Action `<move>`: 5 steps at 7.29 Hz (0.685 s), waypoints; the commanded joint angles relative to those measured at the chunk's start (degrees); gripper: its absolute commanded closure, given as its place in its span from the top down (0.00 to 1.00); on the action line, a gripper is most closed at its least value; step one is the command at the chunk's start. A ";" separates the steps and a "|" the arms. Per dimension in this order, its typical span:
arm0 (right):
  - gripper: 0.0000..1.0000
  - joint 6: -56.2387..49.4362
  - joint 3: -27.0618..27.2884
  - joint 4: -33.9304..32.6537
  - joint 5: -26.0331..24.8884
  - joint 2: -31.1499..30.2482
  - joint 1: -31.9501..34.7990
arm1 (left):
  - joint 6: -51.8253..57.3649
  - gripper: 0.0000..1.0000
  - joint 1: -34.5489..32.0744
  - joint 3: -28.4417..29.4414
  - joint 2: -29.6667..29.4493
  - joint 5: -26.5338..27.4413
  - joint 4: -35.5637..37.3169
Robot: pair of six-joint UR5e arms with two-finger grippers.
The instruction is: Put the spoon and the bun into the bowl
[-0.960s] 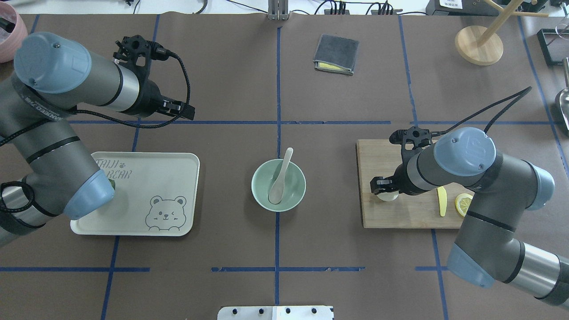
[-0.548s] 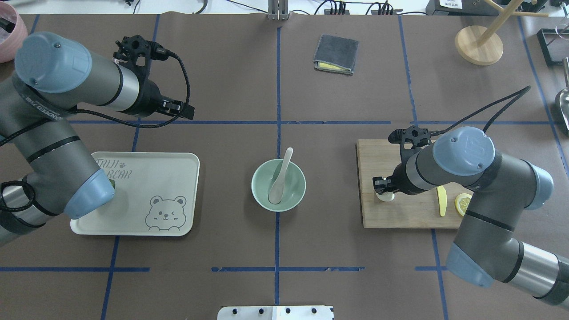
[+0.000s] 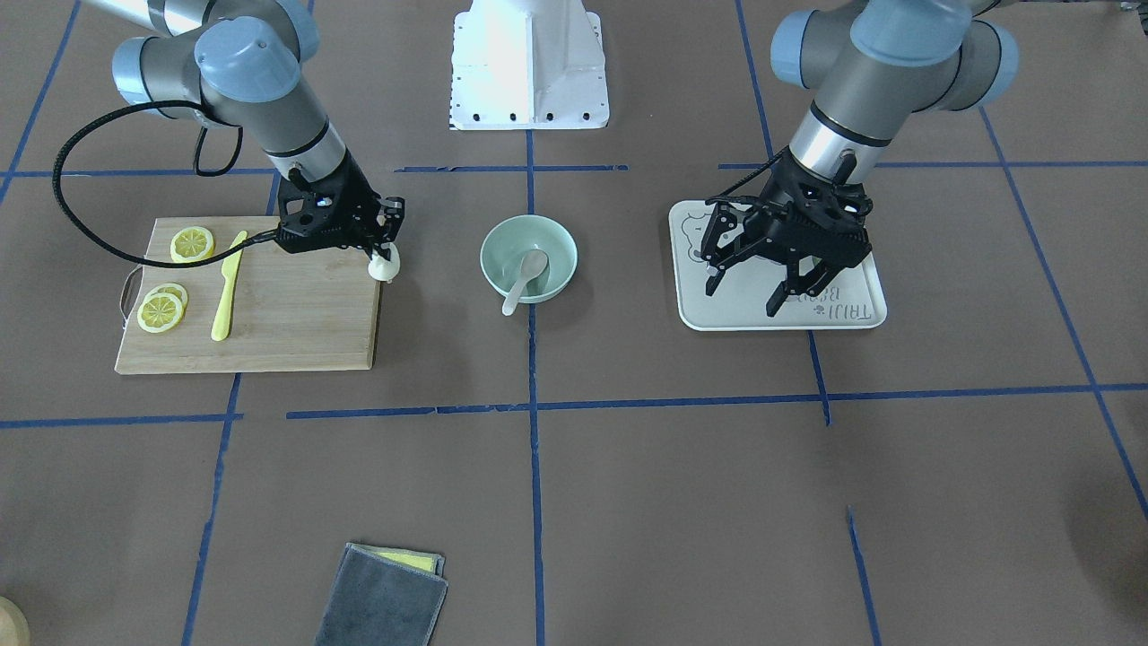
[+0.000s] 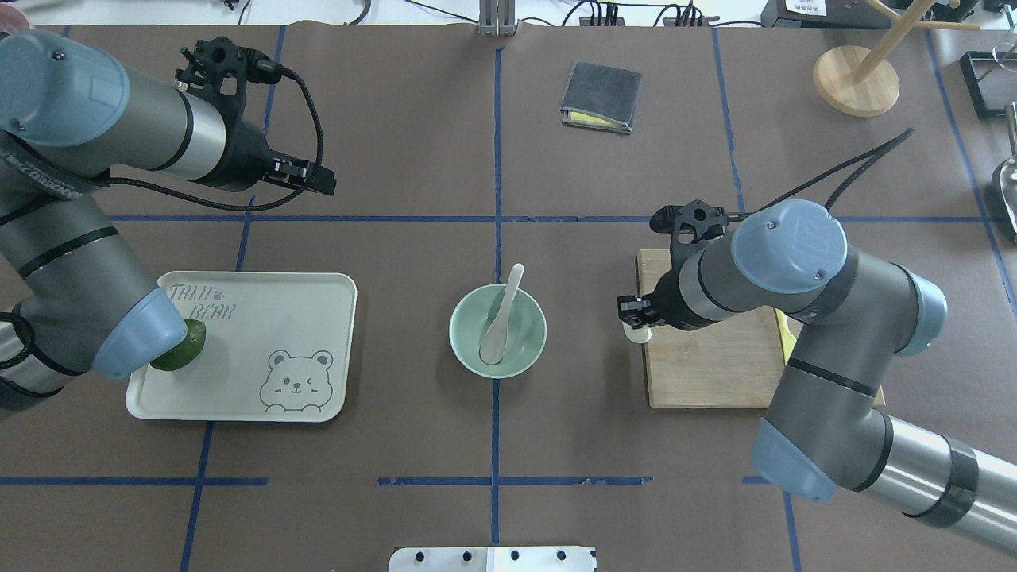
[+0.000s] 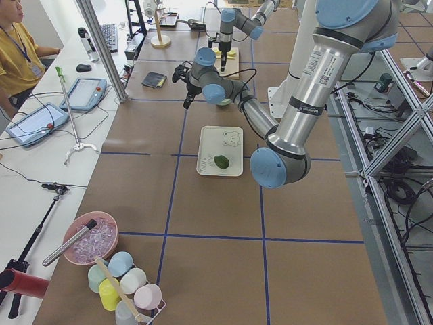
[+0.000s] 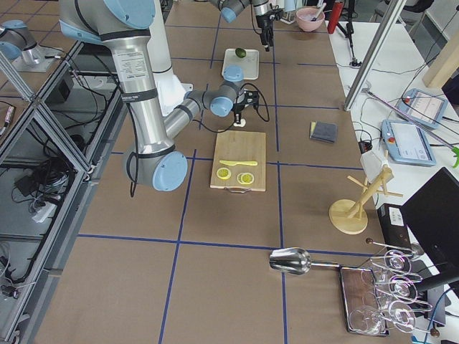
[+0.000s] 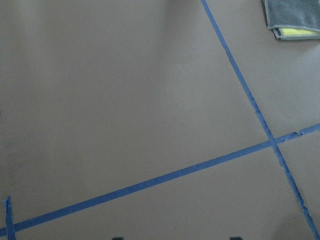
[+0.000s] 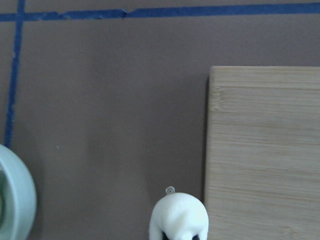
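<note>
The white bun [image 4: 637,332] is held in my right gripper [image 4: 633,318], which is shut on it just above the left edge of the cutting board [image 4: 707,365]. It also shows in the front view [image 3: 384,266] and the right wrist view [image 8: 178,216]. The mint-green bowl [image 4: 534,349] stands at the table's middle, left of the bun, with the pale spoon [image 4: 499,330] lying in it, handle over the far rim. My left gripper [image 3: 746,292] is open and empty, held high over the bare table beyond the tray [image 4: 302,318].
A dark green avocado [image 4: 179,345] lies on the tray's left end. Lemon slices [image 3: 193,243] and a yellow knife [image 3: 226,287] lie on the board. A folded grey cloth [image 4: 601,97] and a wooden stand [image 4: 856,79] are at the far side.
My right gripper has moved left with the bun, from over the board to the board's left edge. My left arm has drawn back and up a little, which uncovers the avocado.
</note>
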 commanded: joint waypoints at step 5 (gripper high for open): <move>0.48 13.39 -5.86 -0.55 -3.33 14.83 -5.48 | 0.33 0.77 -3.79 -2.99 3.52 -3.22 -0.29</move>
